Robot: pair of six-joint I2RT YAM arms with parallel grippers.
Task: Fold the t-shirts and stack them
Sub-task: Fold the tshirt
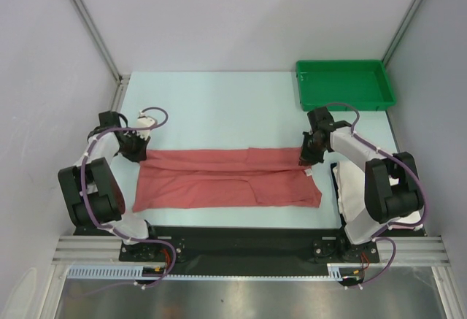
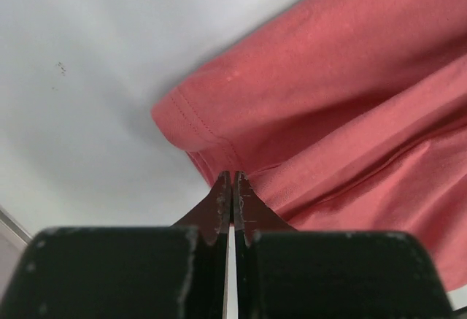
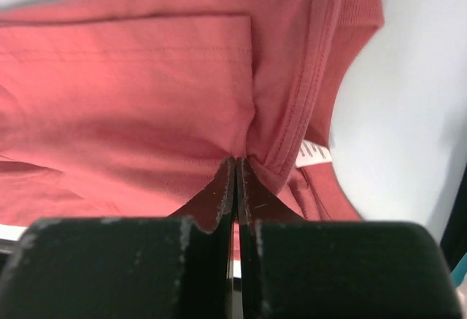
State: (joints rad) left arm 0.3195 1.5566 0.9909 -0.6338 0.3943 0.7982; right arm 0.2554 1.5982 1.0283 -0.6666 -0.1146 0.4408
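Most of the white t-shirt (image 1: 349,191) is hidden under my right arm. Only a pale strip shows at the table's (image 1: 219,107) right edge, and I cannot tell how it is folded. From above, my wrists cover both pinch points. Each wrist camera sees little beyond red cloth and a patch of pale tabletop.

The salmon-red t-shirt (image 1: 219,184) lies lengthwise across the near half of the table as a long band, doubled over on itself, reaching from one arm to the other. My left pincer (image 2: 231,180) has its fingers pressed together with no gap I can see, and a fold of the shirt's left end is gathered between the tips, just below a stitched hem. From above, that same pincer (image 1: 139,155) sits on the shirt's far-left corner. My right pincer (image 3: 235,164) is likewise clamped tight on the cloth – beside a ribbed, double-stitched edge at the shirt's right end (image 1: 308,160).

A small white label (image 3: 314,154) pokes out beside that edge, with dark marks on it too blurred to read.

The green tray (image 1: 343,85) stands at the far right corner, well apart from the shirt.
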